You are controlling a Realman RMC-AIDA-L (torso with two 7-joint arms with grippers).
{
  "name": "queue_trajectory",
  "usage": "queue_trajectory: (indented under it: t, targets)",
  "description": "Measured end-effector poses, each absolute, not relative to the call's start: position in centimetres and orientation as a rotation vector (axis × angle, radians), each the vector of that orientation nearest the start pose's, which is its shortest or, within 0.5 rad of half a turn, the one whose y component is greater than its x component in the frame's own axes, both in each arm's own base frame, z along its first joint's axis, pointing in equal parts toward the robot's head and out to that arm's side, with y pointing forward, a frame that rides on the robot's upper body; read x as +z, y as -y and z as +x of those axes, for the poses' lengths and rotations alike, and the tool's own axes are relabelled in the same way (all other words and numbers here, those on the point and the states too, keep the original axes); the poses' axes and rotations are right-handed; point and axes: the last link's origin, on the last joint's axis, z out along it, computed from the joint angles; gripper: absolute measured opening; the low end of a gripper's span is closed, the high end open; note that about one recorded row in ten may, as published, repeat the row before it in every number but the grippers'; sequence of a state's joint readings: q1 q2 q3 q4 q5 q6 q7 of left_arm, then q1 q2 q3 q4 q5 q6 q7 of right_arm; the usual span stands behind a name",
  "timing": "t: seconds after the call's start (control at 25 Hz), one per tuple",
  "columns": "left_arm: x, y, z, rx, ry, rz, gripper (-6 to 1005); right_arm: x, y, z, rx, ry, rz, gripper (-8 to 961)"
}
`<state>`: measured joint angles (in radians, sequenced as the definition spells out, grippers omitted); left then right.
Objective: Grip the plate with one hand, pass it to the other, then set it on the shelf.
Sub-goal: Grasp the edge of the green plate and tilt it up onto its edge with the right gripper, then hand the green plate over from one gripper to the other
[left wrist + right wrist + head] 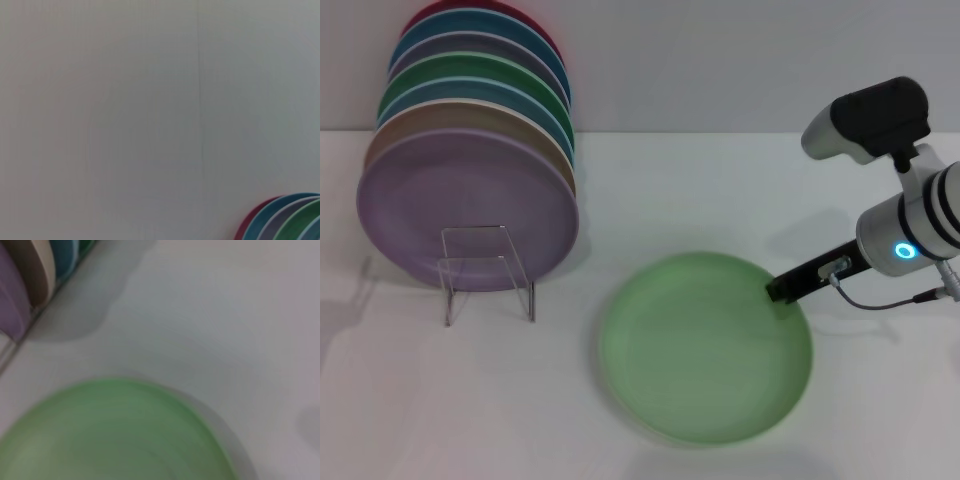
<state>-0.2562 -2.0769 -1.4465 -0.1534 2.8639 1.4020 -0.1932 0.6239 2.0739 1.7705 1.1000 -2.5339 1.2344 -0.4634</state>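
Observation:
The pale mint-green plate [705, 350] lies low over the white table at centre right, its left edge blurred. My right gripper [788, 287], on the wrist with the blue ring, reaches in from the right and is shut on the plate's right rim; one black finger lies on top of the rim and the other is hidden under it. The plate fills the lower part of the right wrist view [115, 435]. The metal wire rack [490, 285] stands at the left. My left gripper is out of view.
Several plates stand upright in the rack, a lilac-purple plate [460, 210] at the front, with tan, green, blue and red ones behind it. Their top edges show in the left wrist view [285, 220] against a plain wall. White table lies between rack and plate.

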Motion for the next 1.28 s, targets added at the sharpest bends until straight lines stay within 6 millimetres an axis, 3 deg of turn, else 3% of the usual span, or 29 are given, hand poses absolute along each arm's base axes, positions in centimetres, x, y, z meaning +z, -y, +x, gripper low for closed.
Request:
queue_trajectory:
  t: [0.28, 0.52, 0.76, 0.96, 1.28]
  targets:
    - [3.0, -26.9, -35.3, -0.789, 0.398, -1.435, 826, -0.5, -37.9, 19.1, -0.085, -1.057, -2.439, 25]
    - [2.7, -26.0, -33.2, -0.904, 0.289, -1.511, 826, 2.1, -36.5, 18.5, 0.083, -0.902, -2.412, 23]
    - [2.5, -26.9, -30.8, -1.054, 0.248, -1.644, 826, 3.9, -34.5, 19.7, 0.247, -0.66, -2.379, 21]
    - [3.2, -28.7, -27.8, -1.084, 0.167, -1.755, 825, 4.8, -34.0, 22.1, 0.314, -0.626, -2.305, 21]
    - [3.4, -31.6, -19.9, -0.776, 0.151, -1.912, 825, 5.1, -33.9, 23.9, 0.364, -0.581, -2.258, 22]
